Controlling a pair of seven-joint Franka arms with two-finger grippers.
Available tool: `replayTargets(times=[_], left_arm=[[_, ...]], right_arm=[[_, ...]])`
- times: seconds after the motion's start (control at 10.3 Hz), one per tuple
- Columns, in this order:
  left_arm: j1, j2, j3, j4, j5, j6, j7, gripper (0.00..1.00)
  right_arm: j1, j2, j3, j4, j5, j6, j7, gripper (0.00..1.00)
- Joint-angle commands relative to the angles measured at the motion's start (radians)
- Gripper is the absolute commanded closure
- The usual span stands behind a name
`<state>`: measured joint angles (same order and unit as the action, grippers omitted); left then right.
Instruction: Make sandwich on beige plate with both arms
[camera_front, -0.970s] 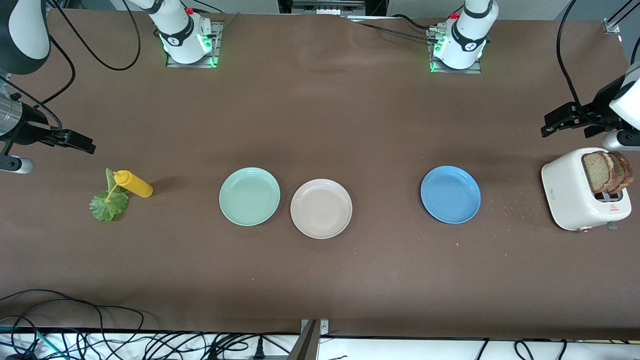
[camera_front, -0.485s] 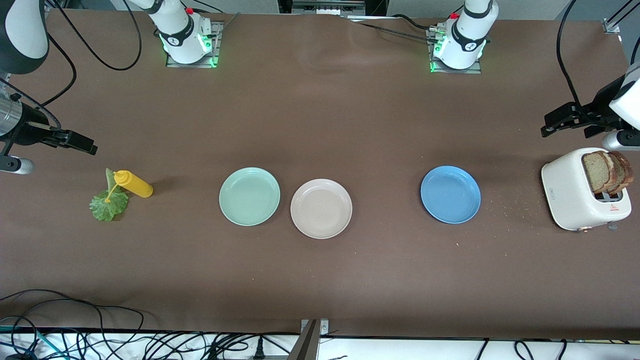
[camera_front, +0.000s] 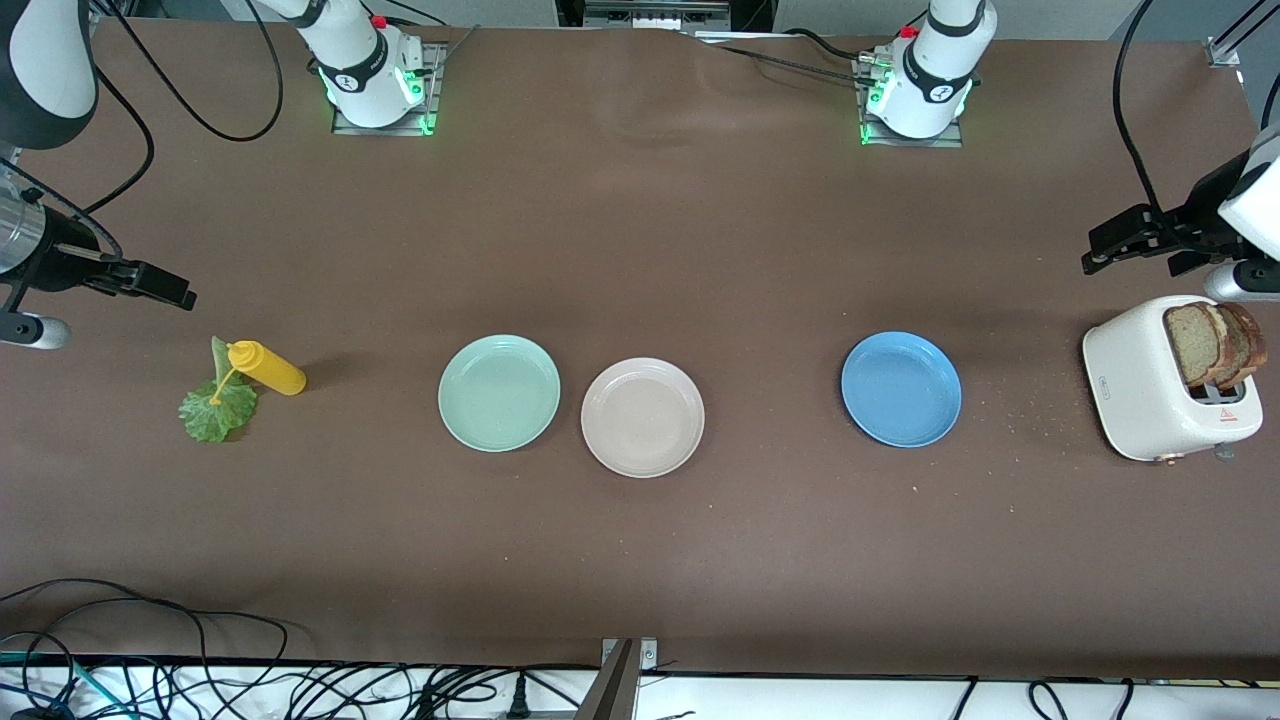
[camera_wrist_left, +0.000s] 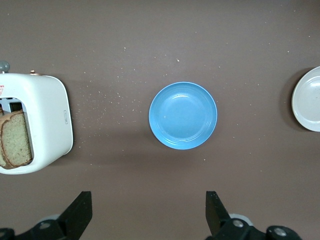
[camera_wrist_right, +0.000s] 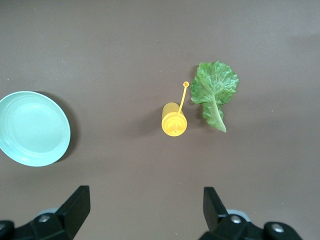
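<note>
The beige plate (camera_front: 643, 417) lies bare at the table's middle; its edge shows in the left wrist view (camera_wrist_left: 309, 99). Two brown bread slices (camera_front: 1215, 343) (camera_wrist_left: 15, 140) stand in a white toaster (camera_front: 1140, 385) at the left arm's end. A ruffled green lettuce leaf (camera_front: 215, 408) (camera_wrist_right: 215, 92) lies flat at the right arm's end. My left gripper (camera_front: 1093, 250) (camera_wrist_left: 148, 200) hangs open and empty over bare table beside the toaster. My right gripper (camera_front: 175, 290) (camera_wrist_right: 145, 197) hangs open and empty over bare table near the lettuce.
A mint-green plate (camera_front: 499, 392) sits just beside the beige plate on the right arm's side. A blue plate (camera_front: 901, 389) lies toward the toaster, with crumbs between them. A yellow squeeze bottle (camera_front: 265, 367) stands beside the lettuce. Cables run along the table's near edge.
The right gripper has drifted very slightly toward the table's middle. Nothing else has moved.
</note>
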<state>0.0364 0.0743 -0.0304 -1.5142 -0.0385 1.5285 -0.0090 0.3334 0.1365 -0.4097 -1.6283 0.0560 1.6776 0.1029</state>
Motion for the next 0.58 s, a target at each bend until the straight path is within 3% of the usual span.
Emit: replayTargets(times=[0.0,0.49], left_arm=[[0.005,0.031,0.003,0.032,0.014,-0.019,0.021,0.00],[0.027,0.048,0.003,0.034,0.011,-0.021,0.021,0.00]], right_arm=[[-0.002,-0.003,-0.003,0.002,0.019,-0.004,-0.011,0.00],[-0.002,-0.002,-0.003,0.002,0.019,-0.004,-0.011,0.00]])
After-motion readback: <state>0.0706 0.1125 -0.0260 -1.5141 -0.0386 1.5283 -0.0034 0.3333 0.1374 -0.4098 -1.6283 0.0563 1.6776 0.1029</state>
